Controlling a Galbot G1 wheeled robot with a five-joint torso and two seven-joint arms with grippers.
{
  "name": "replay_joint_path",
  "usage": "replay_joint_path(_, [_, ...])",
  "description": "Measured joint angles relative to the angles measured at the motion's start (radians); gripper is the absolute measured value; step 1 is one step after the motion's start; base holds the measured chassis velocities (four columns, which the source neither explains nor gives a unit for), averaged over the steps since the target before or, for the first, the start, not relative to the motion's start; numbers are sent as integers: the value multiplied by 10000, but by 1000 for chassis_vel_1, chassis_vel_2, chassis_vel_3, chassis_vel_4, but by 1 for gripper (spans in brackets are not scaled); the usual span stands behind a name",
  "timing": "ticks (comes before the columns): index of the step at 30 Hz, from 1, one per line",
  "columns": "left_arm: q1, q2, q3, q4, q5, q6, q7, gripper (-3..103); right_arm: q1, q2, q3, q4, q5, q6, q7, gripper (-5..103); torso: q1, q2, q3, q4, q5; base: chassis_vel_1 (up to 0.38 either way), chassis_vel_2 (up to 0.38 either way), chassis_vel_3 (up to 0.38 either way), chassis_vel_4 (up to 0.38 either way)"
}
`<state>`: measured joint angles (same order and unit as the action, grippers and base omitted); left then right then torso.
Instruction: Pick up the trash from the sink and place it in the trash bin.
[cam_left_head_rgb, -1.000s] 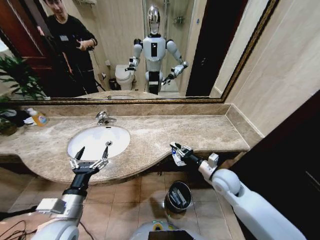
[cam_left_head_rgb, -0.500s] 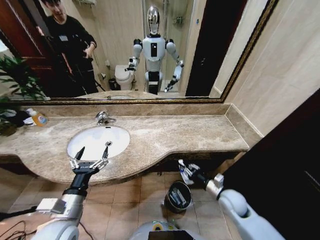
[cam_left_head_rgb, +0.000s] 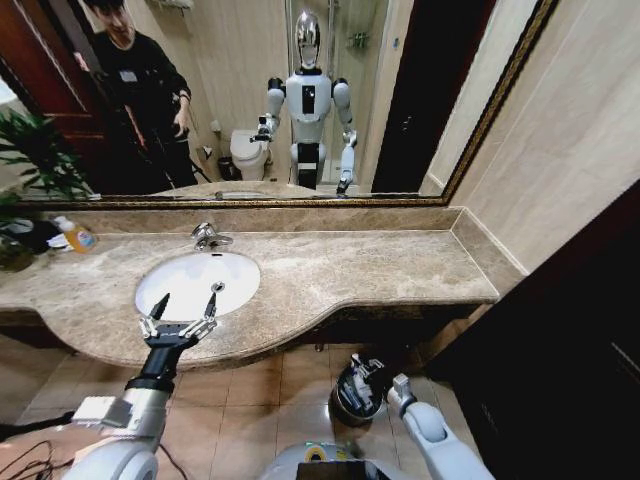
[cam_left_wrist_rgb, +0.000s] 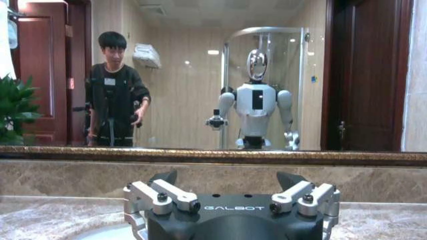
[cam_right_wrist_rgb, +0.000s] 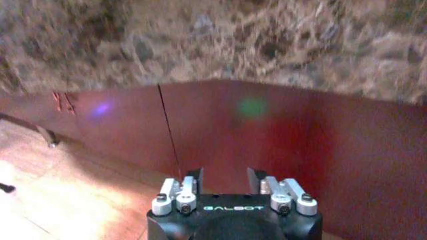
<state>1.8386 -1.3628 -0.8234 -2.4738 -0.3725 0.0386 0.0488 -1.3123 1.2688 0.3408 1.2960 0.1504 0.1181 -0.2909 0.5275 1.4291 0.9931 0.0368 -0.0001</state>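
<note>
The trash bin (cam_left_head_rgb: 352, 392) stands upright on the tiled floor (cam_left_head_rgb: 270, 390) in the lower middle of the head view, its round mouth facing up, below the front edge of the marble counter (cam_left_head_rgb: 340, 265). The right gripper (cam_left_head_rgb: 362, 372) has come down from counter height a second ago, past the counter edge half a second ago, to sit now right over the bin's rim, its arm reaching in from the lower right corner. In the right wrist view its fingers (cam_right_wrist_rgb: 191, 176) stand a little apart with nothing seen between them, facing the reddish cabinet front (cam_right_wrist_rgb: 267, 140) under the counter; whether anything small is still held cannot be told. The sink (cam_left_head_rgb: 197, 283), an oval lying with its long axis across the frame at centre left, looks bare white inside, with the tap (cam_left_head_rgb: 208, 236) just behind it. The left gripper (cam_left_head_rgb: 182, 322) hangs as before over the sink's near rim, fingers spread wide and holding nothing. A yellow bottle (cam_left_head_rgb: 76, 235) stands at the far left by the mirror (cam_left_head_rgb: 420, 90).
</note>
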Motion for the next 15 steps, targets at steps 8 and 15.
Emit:
replay_joint_path(8, [0,0,0,0,0,0,0,100,291,-23,151,-552,-162,379,72,79,1,0,0,1,0,0,0,0,0])
replay_joint_path(15, [0,0,0,0,0,0,0,100,-482,-622,512,476,1106,653,365,99,1,0,0,0,4,0,0,0,0])
